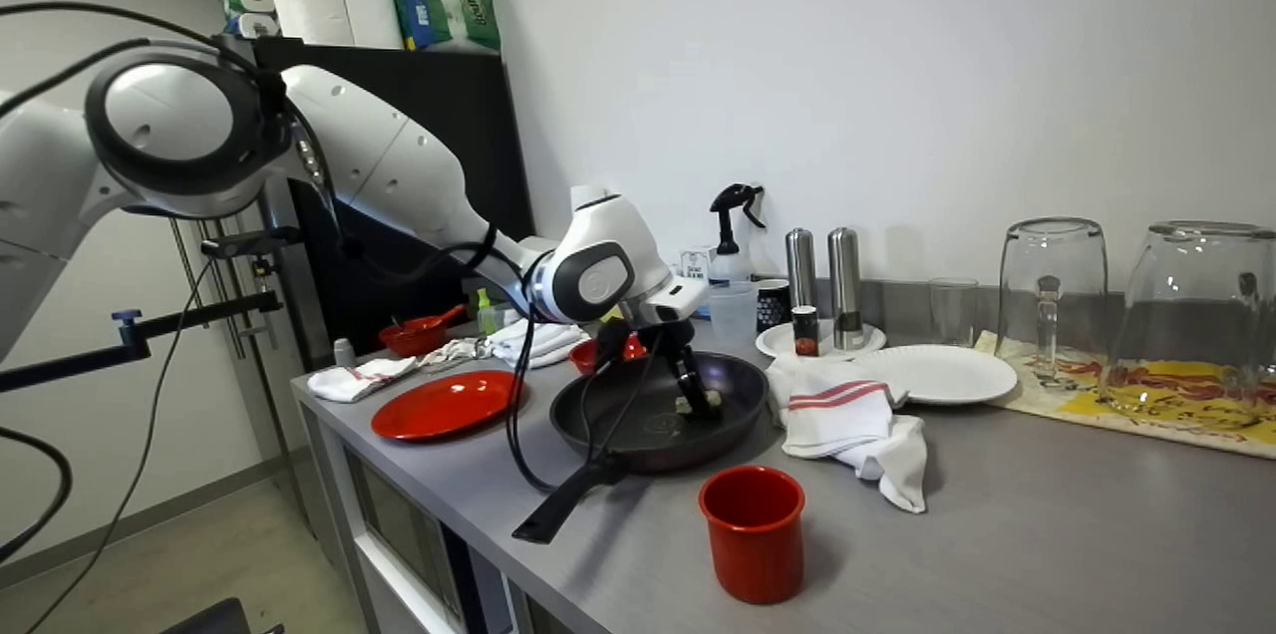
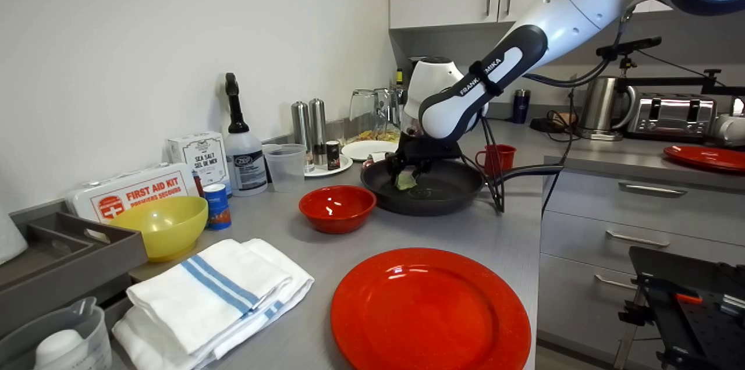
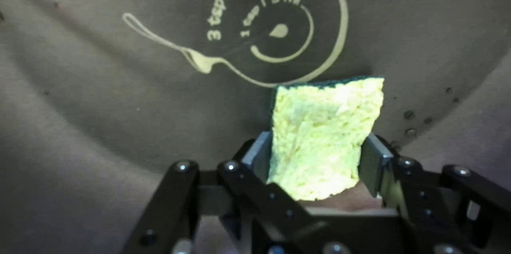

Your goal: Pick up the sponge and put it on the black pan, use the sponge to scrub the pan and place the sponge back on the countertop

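The yellow-green sponge (image 3: pixel 323 138) with a dark scouring side is squeezed between the two finger pads (image 3: pixel 375 162) of my gripper (image 3: pixel 317 158), which is shut on it. In both exterior views the sponge (image 2: pixel 406 181) sits low inside the black pan (image 1: pixel 638 425), over its floor. In the wrist view its far edge lies beside the pale printed rings on the pan floor (image 3: pixel 179 98); whether it presses on the surface I cannot tell. The pan rests on the grey countertop (image 1: pixel 1017 524), handle pointing toward the counter's front edge. Small droplets dot the pan floor.
Close to the pan stand a red mug (image 1: pixel 753 534), a white cloth with red stripes (image 1: pixel 847 415) and a red bowl (image 2: pixel 337 210). A red plate (image 2: pixel 430 306) lies farther along. Steel mills (image 1: pixel 843 285) and a spray bottle (image 2: pixel 244 155) stand by the wall. Cables hang over the pan.
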### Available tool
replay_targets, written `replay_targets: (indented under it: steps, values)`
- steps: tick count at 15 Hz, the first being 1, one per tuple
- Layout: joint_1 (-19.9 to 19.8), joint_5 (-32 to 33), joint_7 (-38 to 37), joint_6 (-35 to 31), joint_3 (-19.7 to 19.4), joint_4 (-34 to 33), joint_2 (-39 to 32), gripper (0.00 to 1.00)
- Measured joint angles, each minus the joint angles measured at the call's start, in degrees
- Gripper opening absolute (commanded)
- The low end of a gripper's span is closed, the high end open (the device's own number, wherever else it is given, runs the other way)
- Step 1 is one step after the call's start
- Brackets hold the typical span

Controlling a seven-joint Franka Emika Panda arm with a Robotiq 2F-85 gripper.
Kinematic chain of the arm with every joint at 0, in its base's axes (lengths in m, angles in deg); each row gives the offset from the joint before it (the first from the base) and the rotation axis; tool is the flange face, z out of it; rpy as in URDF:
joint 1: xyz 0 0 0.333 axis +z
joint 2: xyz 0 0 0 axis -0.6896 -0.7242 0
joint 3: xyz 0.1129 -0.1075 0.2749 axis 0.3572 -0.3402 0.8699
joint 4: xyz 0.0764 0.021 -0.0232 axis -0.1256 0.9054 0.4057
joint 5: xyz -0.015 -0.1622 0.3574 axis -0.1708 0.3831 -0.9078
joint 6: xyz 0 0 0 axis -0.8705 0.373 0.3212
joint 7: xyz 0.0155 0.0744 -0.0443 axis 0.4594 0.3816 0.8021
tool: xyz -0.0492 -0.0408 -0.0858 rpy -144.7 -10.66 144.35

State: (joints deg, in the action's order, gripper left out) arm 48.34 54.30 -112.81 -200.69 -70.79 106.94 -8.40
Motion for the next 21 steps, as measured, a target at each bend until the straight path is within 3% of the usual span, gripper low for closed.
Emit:
replay_targets:
  steps: [5, 14, 21]
  values:
    - [-1.8, -1.4, -0.1, 0.4, -0.2, 0.2, 0.2, 0.28]
    - [-11.3, -15.4, 1.6, 3.0, 7.8, 2.2, 2.5, 0.28]
    - [-12.6, -19.3, 1.6, 3.1, 8.5, 7.5, 6.0, 0.28]
